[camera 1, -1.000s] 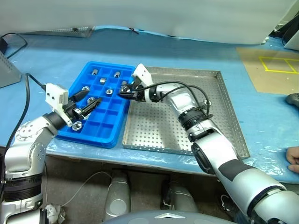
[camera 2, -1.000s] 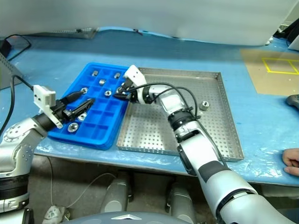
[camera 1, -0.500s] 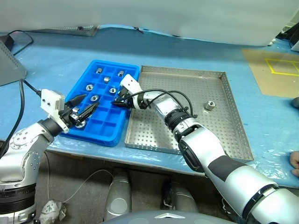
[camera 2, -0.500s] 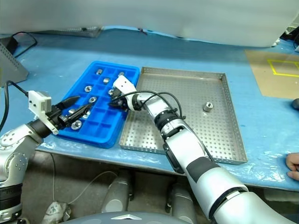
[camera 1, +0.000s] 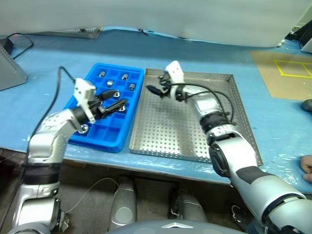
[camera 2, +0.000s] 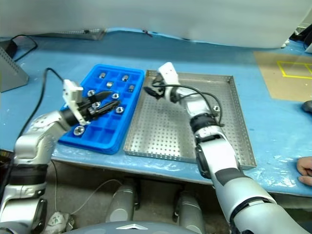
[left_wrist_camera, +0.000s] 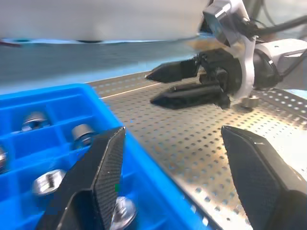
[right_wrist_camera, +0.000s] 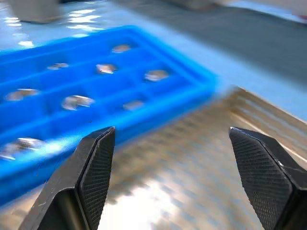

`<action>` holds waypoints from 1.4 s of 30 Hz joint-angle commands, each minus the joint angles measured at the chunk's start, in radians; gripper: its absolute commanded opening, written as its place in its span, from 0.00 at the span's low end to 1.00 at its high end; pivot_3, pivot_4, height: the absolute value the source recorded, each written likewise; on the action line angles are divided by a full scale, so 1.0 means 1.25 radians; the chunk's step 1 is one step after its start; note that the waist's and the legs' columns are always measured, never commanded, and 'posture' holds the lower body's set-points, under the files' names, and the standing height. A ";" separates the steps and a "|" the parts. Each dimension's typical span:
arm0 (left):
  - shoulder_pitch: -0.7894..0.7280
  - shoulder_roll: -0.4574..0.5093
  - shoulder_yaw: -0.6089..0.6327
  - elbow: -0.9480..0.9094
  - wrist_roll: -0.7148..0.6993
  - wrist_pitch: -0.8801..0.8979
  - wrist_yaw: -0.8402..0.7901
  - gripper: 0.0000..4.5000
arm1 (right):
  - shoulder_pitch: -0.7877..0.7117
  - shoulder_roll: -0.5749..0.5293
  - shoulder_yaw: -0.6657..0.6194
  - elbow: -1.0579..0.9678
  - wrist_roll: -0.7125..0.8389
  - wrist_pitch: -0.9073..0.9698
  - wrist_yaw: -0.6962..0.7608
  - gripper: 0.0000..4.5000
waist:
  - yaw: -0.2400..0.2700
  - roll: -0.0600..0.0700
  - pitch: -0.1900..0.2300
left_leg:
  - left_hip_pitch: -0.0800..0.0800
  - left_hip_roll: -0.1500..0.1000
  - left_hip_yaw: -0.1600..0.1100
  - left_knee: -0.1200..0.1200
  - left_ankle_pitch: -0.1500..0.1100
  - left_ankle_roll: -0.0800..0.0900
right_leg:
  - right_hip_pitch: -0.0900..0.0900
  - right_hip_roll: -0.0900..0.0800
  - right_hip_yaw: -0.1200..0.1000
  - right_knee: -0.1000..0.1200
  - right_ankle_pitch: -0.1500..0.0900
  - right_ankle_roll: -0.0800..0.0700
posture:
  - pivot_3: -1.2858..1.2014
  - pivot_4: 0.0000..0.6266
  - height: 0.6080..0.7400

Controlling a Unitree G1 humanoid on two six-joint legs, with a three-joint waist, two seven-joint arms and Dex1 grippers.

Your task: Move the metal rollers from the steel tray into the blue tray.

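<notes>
Both tools are spread and empty: right tool (camera 1: 152, 89) over the steel tray (camera 1: 170, 136), left tool (camera 1: 114, 104) over the blue tray (camera 1: 105, 139). One roller (camera 2: 213, 107) hides behind the right arm; a blind reach could knock it away.

Steel tray (camera 1: 165, 141): square, perforated, flat beside blue tray (camera 1: 100, 139), edges adjacent. Metal rollers (camera 1: 125, 76): shiny, seated singly in blue compartments; one (camera 2: 215, 108) near steel tray's right rim.

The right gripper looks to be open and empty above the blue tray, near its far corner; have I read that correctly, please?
Not quite. The right gripper is open and empty, but it is above the steel tray, near its far corner beside the blue tray. The left eye view shows this, and the right wrist view shows perforated steel between its fingers.
</notes>
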 commanded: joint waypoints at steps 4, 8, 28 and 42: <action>-0.110 -0.054 -0.063 0.119 0.035 -0.066 -0.079 0.75 | 0.104 -0.081 -0.082 -0.191 0.008 0.114 -0.155 0.87 | -0.046 0.000 0.000 | -0.003 0.000 0.001 0.003 0.000 -0.001 | -0.001 0.001 0.000 -0.001 0.000 0.000 | 0.47 0.24 1.00; -0.146 -0.078 -0.083 0.178 0.051 -0.089 -0.112 0.75 | 0.151 -0.115 -0.131 -0.225 0.021 0.177 -0.232 0.87 | -0.077 0.000 0.000 | -0.002 -0.002 0.001 0.004 0.000 0.000 | -0.001 0.001 0.000 -0.001 0.000 0.000 | 0.45 0.24 1.00; -0.139 -0.070 -0.074 0.114 0.065 -0.042 -0.101 0.75 | 0.229 -0.127 -0.075 -0.206 0.034 0.279 -0.219 0.73 | -0.083 0.000 0.000 | 0.004 0.001 0.002 0.009 -0.003 0.005 | 0.009 0.001 -0.001 -0.002 0.001 -0.001 | 0.47 0.24 1.00; -0.128 -0.052 -0.030 0.068 0.040 -0.007 -0.055 0.75 | 0.178 -0.061 -0.098 -0.290 0.114 0.164 -0.158 0.27 | -0.092 0.000 0.000 | 0.006 0.002 0.002 0.008 -0.003 0.005 | 0.009 0.001 0.000 -0.002 0.001 0.000 | 0.50 0.24 1.00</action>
